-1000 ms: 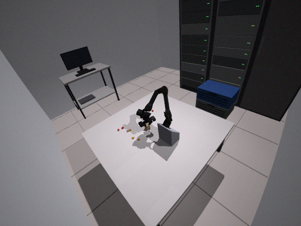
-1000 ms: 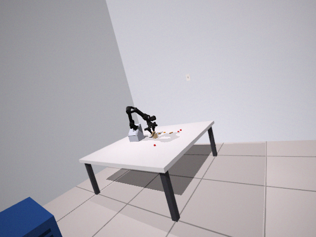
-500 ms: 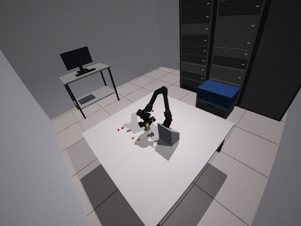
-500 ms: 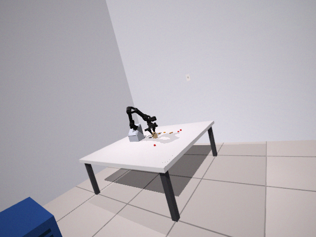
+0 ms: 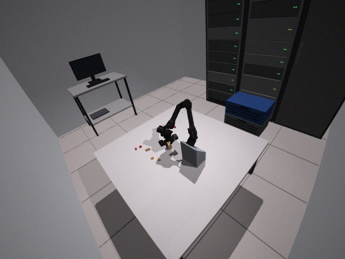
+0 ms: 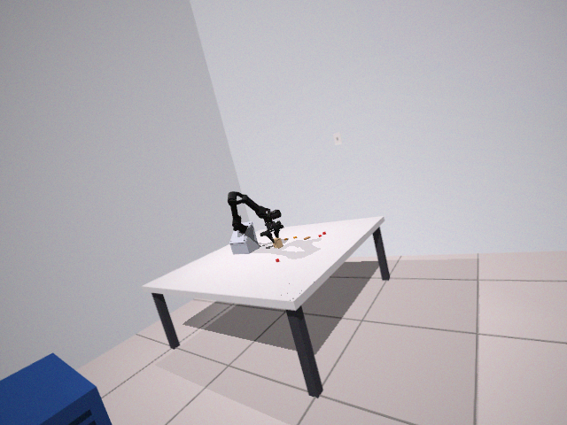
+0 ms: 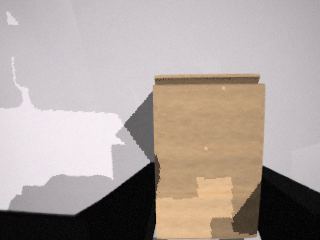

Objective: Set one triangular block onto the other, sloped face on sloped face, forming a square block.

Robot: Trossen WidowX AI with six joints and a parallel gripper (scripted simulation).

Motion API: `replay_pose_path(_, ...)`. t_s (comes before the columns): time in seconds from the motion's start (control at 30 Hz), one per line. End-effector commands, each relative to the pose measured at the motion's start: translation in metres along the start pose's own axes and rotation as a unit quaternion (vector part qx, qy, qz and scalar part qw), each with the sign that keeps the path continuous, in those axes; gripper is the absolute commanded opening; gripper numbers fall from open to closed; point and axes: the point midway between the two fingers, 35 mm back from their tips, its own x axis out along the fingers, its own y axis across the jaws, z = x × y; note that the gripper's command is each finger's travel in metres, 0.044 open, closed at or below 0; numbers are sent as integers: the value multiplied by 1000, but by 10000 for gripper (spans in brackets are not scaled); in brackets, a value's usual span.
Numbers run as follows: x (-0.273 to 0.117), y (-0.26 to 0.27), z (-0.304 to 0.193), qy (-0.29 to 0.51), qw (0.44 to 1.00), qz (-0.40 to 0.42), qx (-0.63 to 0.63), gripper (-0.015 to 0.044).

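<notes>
My gripper (image 5: 168, 141) (image 6: 275, 240) (image 7: 201, 171) is shut on a tan wooden triangular block (image 7: 207, 130), with a black finger on each side of it. The other triangular block (image 7: 207, 79) shows only as a thin strip past the held block's far edge in the wrist view; the rest is hidden beneath it. In the top and exterior views the two blocks look like one small tan shape (image 5: 168, 145) (image 6: 277, 243) low at the table (image 5: 222, 144) (image 6: 205, 274). Whether the sloped faces touch, and whether the ends are even, I cannot tell.
A grey sloped housing (image 5: 192, 154) (image 6: 242, 244) stands close beside the arm. A small tan piece (image 5: 147, 149) (image 6: 306, 237), two orange pieces (image 5: 152, 157) (image 5: 159, 159) and two red ones (image 5: 135, 148) (image 5: 140, 146) lie near the gripper. Another red piece (image 5: 174, 127) (image 6: 276, 259) lies apart.
</notes>
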Motion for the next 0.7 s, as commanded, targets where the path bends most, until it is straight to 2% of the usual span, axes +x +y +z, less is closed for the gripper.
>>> replay_pose_path(0.0,3,-1,0,-1,1000,-4,-3,0)
replay_pose_path(0.67,6,-1,1,-1,1000,-5,-3,0)
